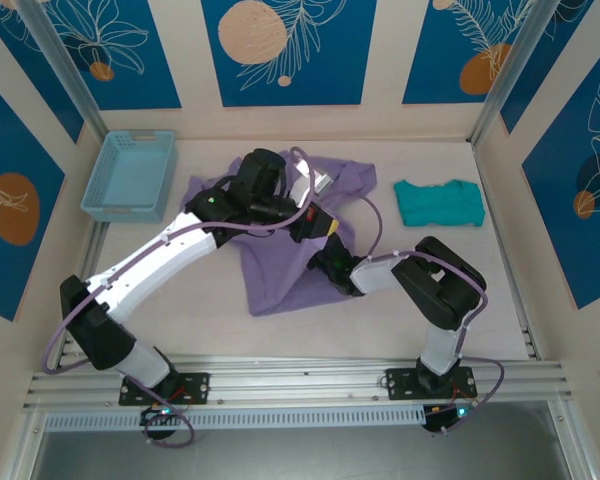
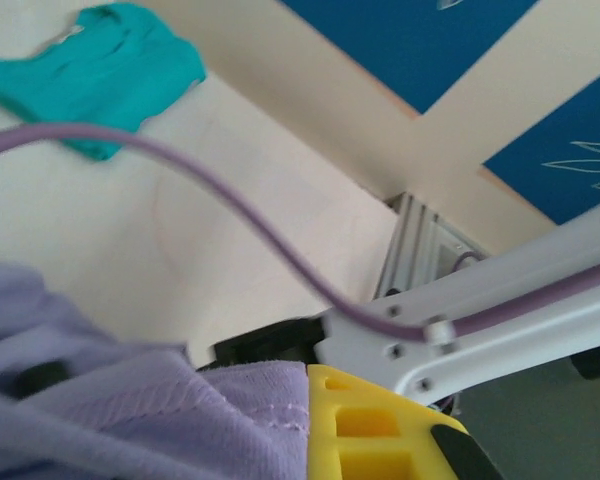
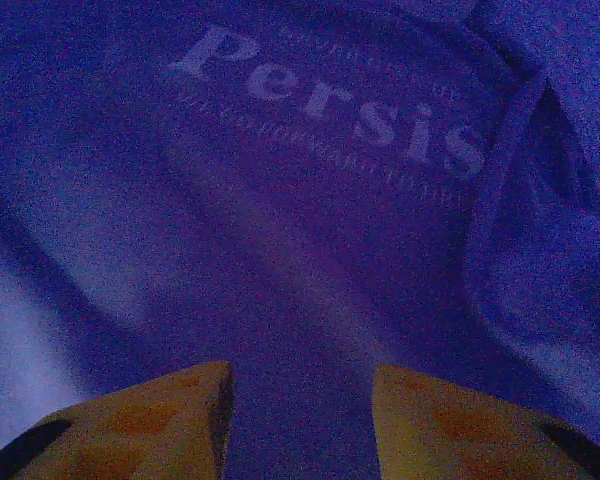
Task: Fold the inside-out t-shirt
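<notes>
Step judged: spreading before folding; left gripper (image 1: pixel 325 226) clamped on the inside-out t-shirt (image 1: pixel 280 285); right gripper (image 3: pixel 300 420) part-open over fabric, holding nothing; next, pinch the near-right cloth.

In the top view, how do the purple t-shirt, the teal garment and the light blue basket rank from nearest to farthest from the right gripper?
Measured from the right gripper in the top view:
1. The purple t-shirt: right at the gripper, in the middle of the table.
2. The teal garment: on the right side, further back.
3. The light blue basket: at the far left, near the back corner.
</notes>
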Tool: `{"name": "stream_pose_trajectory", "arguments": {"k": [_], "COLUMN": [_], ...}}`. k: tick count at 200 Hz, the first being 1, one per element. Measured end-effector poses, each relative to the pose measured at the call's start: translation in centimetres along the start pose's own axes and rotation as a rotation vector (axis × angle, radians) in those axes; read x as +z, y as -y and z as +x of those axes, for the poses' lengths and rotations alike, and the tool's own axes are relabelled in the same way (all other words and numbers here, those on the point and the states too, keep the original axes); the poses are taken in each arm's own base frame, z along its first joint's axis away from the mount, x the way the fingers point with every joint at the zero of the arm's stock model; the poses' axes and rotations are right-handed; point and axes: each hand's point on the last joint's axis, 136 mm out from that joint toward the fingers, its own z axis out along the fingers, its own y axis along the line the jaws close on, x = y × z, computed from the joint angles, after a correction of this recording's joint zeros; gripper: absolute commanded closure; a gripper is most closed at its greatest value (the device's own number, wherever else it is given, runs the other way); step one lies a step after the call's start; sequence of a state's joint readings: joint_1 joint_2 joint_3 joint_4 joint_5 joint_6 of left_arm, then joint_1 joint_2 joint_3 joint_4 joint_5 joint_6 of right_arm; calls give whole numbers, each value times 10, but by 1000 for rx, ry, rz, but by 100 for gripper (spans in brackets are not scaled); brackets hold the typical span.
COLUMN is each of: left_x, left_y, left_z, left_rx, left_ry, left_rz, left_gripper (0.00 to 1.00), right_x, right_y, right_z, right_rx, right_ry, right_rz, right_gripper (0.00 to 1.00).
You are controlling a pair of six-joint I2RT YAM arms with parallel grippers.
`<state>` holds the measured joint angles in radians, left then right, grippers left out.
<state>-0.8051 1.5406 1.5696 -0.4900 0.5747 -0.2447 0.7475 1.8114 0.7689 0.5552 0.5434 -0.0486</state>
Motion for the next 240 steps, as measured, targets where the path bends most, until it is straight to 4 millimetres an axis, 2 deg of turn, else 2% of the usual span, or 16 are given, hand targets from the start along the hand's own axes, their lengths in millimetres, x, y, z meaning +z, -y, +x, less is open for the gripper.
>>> {"name": "stream_pose_trajectory", "arguments": {"k": [44,77,112,151,180,195,218,240], "left_x": [0,-8,-20,-33,-52,-60,-71,-89], "left_y": [39,56,73,91,98,92,73,44], "left_z": [-18,-32,-54,-79,-98,-104,-108,-107], "left_rx": [61,90,119,166,236,256,262,239], "left_ry": [21,48,93,139,194,221,257,303], "left_rz": [93,131,169,187,134,71,-37,-162], "left_gripper": [100,100,100,100,100,100,100,100], "right_x": [9,18,33,42,37,34,31,29], "right_y": [1,4,5,10,12,10,7,4], "right_z": [-10,-22,-22,-7,11,16,23,29], "right_rx": [28,57,87,118,139,150,166,177], "right_ry": [-25,-46,-109,-224,-325,-373,-445,-490], "right_rz": [7,16,23,33,24,6,-24,-70], "right_gripper": [51,45,37,23,24,31,64,91]}}
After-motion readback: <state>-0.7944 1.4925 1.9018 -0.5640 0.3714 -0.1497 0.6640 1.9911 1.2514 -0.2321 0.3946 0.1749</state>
